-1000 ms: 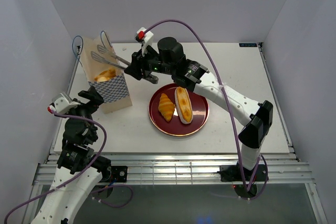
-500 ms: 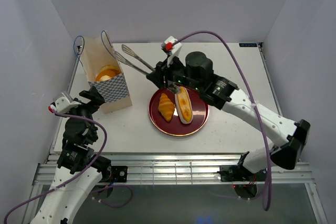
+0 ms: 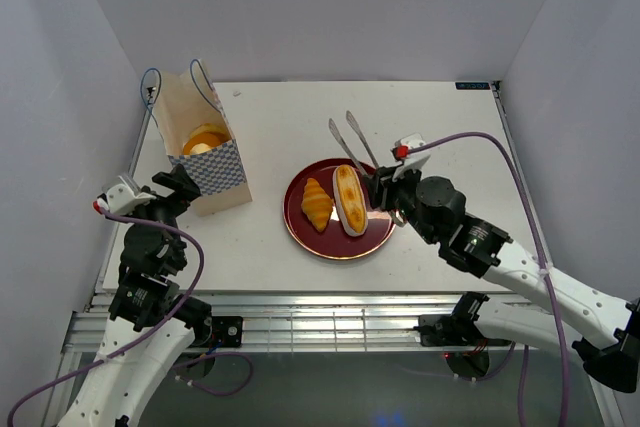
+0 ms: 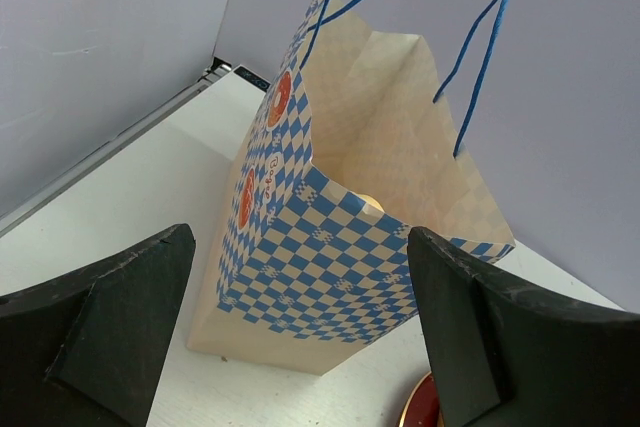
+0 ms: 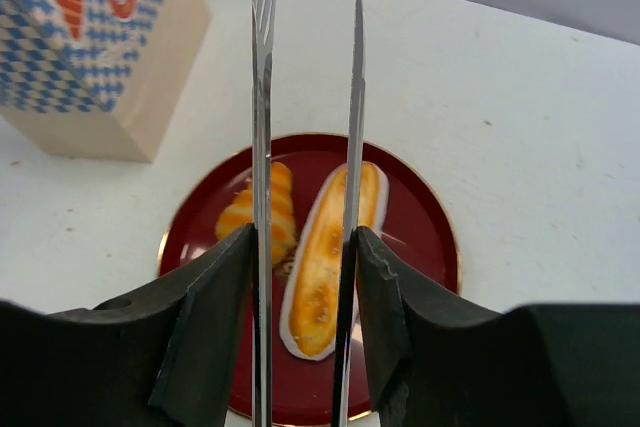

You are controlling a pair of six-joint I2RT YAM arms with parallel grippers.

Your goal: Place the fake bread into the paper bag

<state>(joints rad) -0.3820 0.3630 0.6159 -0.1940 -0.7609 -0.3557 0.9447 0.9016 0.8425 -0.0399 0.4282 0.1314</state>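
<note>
The paper bag (image 3: pixel 205 162) stands upright at the far left, mouth open, with a golden bun (image 3: pixel 205 137) inside. It fills the left wrist view (image 4: pixel 330 247). My left gripper (image 3: pixel 180 187) is open and empty just in front of the bag (image 4: pixel 300 237). A croissant (image 3: pixel 317 203) and an oblong roll (image 3: pixel 349 199) lie on the dark red plate (image 3: pixel 340 242). My right gripper (image 3: pixel 385 190) is shut on metal tongs (image 3: pixel 350 142). The tong arms are apart and empty above the roll (image 5: pixel 322 267) and croissant (image 5: pixel 283 202).
White walls close in the table on the left, back and right. The plate (image 5: pixel 420 237) sits mid-table, right of the bag. The bag's blue cord handles (image 4: pixel 480 67) stick up above its mouth. The arm bases stand at the near edge.
My right arm has swung right and back from the bag's mouth, carrying the empty tongs to above the plate. The left gripper and the bag have not moved.
</note>
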